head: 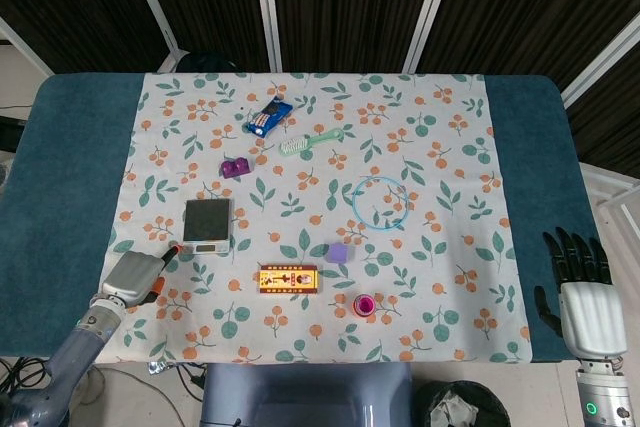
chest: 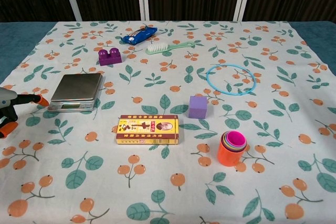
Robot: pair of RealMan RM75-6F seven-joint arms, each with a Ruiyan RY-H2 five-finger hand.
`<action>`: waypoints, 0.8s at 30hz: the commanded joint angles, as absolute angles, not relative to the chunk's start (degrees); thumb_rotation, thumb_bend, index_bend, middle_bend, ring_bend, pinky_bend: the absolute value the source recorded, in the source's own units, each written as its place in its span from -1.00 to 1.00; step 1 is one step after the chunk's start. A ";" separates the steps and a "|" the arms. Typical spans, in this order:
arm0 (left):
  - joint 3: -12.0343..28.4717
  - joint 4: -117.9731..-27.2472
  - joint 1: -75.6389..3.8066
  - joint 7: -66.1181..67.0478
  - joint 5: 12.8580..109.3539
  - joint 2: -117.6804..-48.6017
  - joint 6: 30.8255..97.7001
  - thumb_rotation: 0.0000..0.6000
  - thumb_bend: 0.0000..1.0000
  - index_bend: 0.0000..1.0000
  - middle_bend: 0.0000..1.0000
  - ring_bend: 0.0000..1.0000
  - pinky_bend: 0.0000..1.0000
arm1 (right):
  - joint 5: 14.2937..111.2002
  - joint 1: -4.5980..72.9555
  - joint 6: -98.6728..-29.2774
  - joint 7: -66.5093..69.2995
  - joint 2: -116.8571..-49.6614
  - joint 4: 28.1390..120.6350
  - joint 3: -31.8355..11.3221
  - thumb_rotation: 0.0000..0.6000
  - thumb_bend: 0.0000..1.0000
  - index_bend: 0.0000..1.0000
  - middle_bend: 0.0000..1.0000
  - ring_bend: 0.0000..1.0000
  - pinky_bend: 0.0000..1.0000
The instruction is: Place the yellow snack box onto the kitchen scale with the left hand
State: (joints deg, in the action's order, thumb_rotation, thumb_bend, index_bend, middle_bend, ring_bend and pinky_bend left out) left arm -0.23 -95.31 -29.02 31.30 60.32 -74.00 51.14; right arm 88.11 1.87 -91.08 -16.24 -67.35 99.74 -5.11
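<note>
At the near left edge of the worktop point(head: 70, 147), the left robot hand point(head: 133, 274) hangs low over the flowered cloth, holding nothing; in the chest view only its orange-tipped fingers point(chest: 39, 99) and part of the grey hand reach into frame, the fingers apart from one another, though how widely the rest of the hand is spread is hard to judge from so small a glimpse. Just beyond those fingertips sits the kitchen scale point(chest: 76, 91), its steel plate bare, so nothing has been weighed yet. The yellow snack box point(chest: 147, 129) lies flat on the cloth to the right of the scale and nearer the robot, apart from it and untouched. A purple cube point(chest: 198, 106) stands just beyond the box's right end, and a stack of nesting cups point(chest: 231, 148) sits further right. The right robot hand point(head: 585, 304) hovers beyond the cloth at the far right, fingers extended and empty. By my reading the task is barely begun: the reach towards the box, the grasp, the lift, the carry across to the scale and the release all remain. The hand is presently closer to the scale than to the box it must fetch.
</note>
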 commanded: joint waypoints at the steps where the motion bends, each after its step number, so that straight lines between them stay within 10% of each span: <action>1: -0.32 -95.28 -29.22 31.26 60.21 -74.16 51.38 1.00 0.17 -0.74 0.44 0.50 0.49 | 88.11 1.88 -91.04 -16.25 -67.35 99.73 -5.10 1.00 0.03 -0.93 -0.87 -0.88 -0.97; 24: -1.63 -95.06 -30.95 31.36 59.29 -75.23 52.30 1.00 0.17 -0.75 0.43 0.49 0.49 | 87.70 1.94 -90.88 -16.20 -67.37 99.59 -5.26 1.00 0.03 -0.93 -0.87 -0.88 -0.97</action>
